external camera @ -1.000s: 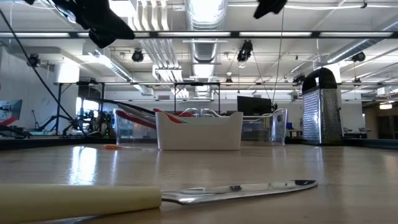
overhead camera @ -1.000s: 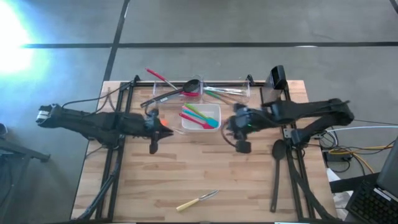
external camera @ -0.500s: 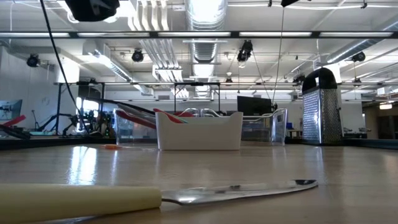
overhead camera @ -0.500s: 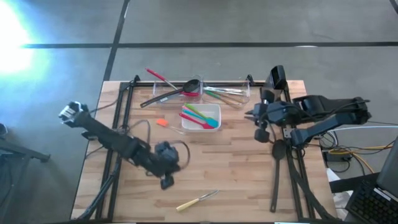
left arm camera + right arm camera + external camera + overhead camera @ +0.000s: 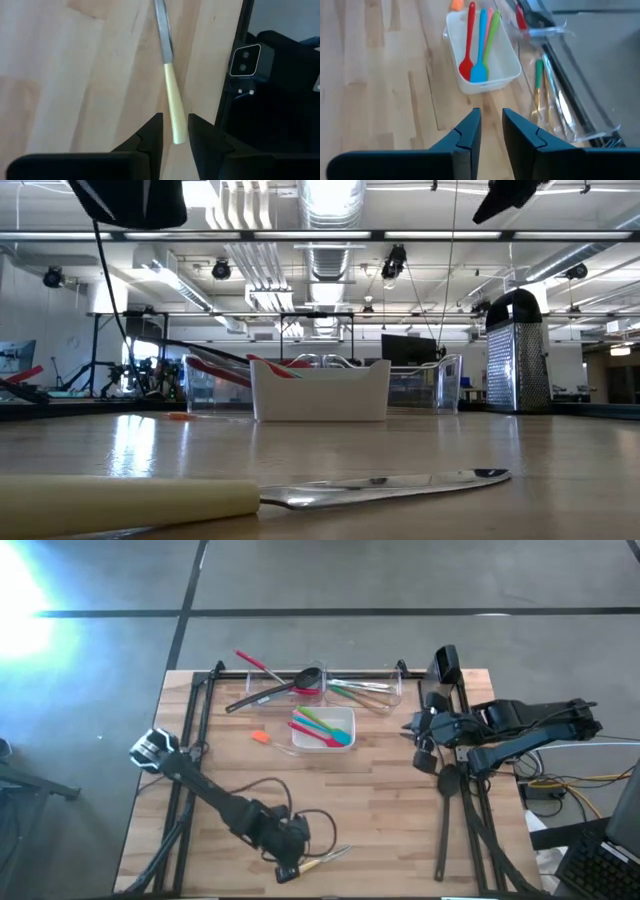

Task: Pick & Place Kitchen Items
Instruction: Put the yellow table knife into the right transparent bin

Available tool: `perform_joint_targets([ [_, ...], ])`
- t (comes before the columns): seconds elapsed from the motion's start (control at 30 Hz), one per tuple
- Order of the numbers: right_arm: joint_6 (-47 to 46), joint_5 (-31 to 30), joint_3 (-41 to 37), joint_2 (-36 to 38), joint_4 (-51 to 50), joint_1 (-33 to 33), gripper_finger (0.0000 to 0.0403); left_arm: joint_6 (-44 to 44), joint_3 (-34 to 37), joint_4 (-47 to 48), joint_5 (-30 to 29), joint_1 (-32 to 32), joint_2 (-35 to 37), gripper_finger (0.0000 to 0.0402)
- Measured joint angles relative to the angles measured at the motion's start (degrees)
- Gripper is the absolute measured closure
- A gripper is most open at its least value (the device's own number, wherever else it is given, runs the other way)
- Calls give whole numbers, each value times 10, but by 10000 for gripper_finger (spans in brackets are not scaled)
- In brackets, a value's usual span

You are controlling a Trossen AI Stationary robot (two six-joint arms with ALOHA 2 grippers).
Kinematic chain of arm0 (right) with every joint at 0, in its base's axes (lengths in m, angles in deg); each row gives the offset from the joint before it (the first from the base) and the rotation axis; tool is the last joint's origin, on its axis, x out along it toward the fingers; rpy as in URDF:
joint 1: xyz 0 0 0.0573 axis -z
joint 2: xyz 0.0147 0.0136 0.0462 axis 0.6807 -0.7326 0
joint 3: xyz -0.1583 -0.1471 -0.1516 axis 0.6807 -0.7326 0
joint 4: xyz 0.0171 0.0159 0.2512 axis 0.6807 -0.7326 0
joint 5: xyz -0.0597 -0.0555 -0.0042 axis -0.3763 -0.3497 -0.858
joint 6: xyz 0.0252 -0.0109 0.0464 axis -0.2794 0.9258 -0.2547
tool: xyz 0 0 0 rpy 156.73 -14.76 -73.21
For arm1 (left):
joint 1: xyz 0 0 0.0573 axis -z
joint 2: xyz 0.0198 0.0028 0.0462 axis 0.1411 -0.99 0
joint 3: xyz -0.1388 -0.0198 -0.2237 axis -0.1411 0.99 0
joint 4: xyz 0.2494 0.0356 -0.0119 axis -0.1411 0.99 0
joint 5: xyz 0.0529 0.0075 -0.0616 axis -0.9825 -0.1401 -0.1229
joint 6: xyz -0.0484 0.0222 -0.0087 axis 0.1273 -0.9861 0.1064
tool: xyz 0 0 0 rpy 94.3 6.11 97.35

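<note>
The cream-handled knife lies flat on the table near the near edge; it fills the foreground of the low view. My left gripper is open and hovers above the free end of the knife's handle, one finger on either side of it, apart from it. My right gripper is open and empty at the table's right side, high over the wood. Red, blue, pink and green utensils lie in the white dish. A black ladle and other utensils rest in the clear bin.
A clear bin stands at the far edge behind the white dish. A small orange piece lies on the table left of the dish. A metal box grater stands at the far right. A dark long-handled utensil lies by the right edge.
My left gripper has swung from beside the orange piece, left of the dish, toward the table's near edge and now stands over the knife's handle end. My right gripper has drawn back from the table's middle toward the right edge. The knife and the orange piece have stayed put.
</note>
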Motion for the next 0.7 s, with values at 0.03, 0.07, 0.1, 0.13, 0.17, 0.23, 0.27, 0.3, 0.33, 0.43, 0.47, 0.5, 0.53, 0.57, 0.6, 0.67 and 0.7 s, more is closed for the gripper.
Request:
perform_joint_targets([
  [0.03, -5, 0, -9, 3, 0, 0, 327, 1, -8, -1, 0, 2, -11, 304],
  [0.07, -11, 0, -17, 3, 0, 0, 326, 4, -14, -2, 0, 6, -20, 299],
  [0.1, -17, 0, -25, 4, 0, 0, 325, 10, -19, -1, 0, 8, -30, 294],
  [0.13, -22, 1, -35, 7, 1, 0, 324, 16, -24, -1, 0, 11, -41, 289],
  [0.17, -27, 1, -44, 8, 1, 0, 323, 21, -27, -2, 0, 15, -50, 285],
  [0.23, -33, 1, -61, 10, 7, 0, 321, 35, -27, 0, 14, 23, -67, 276],
  [0.27, -36, 2, -69, 10, 10, 0, 321, 46, -27, 1, 22, 26, -74, 272],
  [0.3, -39, 3, -76, 10, 14, 0, 321, 55, -27, 0, 29, 29, -79, 267],
  [0.33, -41, 6, -83, 10, 19, 0, 322, 63, -27, -1, 35, 31, -83, 263],
  [0.43, -41, 20, -100, 10, 36, 0, 328, 83, -25, -17, 44, 37, -94, 252],
  [0.47, -39, 23, -104, 10, 41, 0, 330, 87, -24, -23, 44, 37, -98, 249],
  [0.5, -36, 24, -107, 9, 47, 0, 332, 89, -22, -34, 44, 37, -101, 246],
  [0.53, -35, 24, -110, 9, 50, 0, 334, 91, -20, -47, 44, 37, -103, 244],
  [0.57, -34, 24, -112, 9, 52, 0, 335, 91, -20, -56, 44, 37, -105, 242],
  [0.6, -34, 24, -113, 9, 54, 0, 336, 93, -20, -59, 44, 37, -107, 240],
  [0.67, -33, 25, -114, 10, 58, 0, 338, 100, -20, -61, 44, 37, -112, 237],
  [0.7, -33, 29, -114, 10, 57, 0, 339, 103, -20, -61, 45, 37, -117, 236],
])
